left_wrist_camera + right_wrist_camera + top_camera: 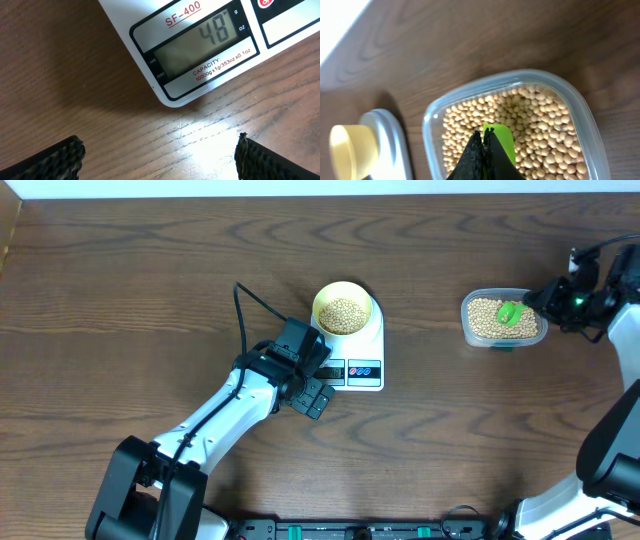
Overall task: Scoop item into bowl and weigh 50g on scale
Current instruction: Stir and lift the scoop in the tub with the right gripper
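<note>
Tan beans (343, 314) sit in the yellow bowl (343, 286) on the white scale (372, 340), just above centre of the overhead frame, and its display (200, 47) reads 48 g in the left wrist view. More beans lie in the clear tub (465, 315) at the right of that frame, where the right gripper (483, 135) is pinched fully closed on a green scoop (502, 145) dipped into them. The left gripper (160, 162) hangs by the scale's lower-left corner, fingers spread wide over the wood table (120, 280), holding nothing.
</note>
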Tool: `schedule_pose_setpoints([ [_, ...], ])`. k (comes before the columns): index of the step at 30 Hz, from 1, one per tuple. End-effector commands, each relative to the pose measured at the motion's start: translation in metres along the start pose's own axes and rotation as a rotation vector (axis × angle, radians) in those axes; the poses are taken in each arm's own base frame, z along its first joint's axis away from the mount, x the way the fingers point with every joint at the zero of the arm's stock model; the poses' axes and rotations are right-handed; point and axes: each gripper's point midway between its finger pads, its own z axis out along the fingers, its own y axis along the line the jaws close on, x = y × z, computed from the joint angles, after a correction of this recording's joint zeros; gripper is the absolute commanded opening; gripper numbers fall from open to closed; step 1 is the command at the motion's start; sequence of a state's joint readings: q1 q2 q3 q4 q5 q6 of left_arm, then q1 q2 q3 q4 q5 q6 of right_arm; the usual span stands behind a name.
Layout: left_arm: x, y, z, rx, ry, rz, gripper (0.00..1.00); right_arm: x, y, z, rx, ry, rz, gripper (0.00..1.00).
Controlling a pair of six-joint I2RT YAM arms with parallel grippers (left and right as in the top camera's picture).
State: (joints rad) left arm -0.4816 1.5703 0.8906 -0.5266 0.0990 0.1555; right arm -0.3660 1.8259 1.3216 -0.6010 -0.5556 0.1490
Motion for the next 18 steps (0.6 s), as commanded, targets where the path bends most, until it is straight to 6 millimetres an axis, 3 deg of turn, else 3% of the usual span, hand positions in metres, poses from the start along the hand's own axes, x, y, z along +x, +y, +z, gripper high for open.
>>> schedule_pose_setpoints([
  [1, 0.003, 0.0, 0.002, -0.001, 0.013, 0.007, 0.98, 0.006, -0.003, 0.011, 0.055, 0.016, -0.062, 0.01],
  [9, 0.003, 0.0, 0.002, -0.001, 0.013, 0.007, 0.98, 0.012, 0.017, 0.024, 0.058, 0.034, -0.124, 0.01],
  [18, 0.003, 0.0, 0.002, -0.001, 0.013, 0.007, 0.98, 0.014, 0.018, 0.034, 0.058, 0.043, -0.132, 0.01],
])
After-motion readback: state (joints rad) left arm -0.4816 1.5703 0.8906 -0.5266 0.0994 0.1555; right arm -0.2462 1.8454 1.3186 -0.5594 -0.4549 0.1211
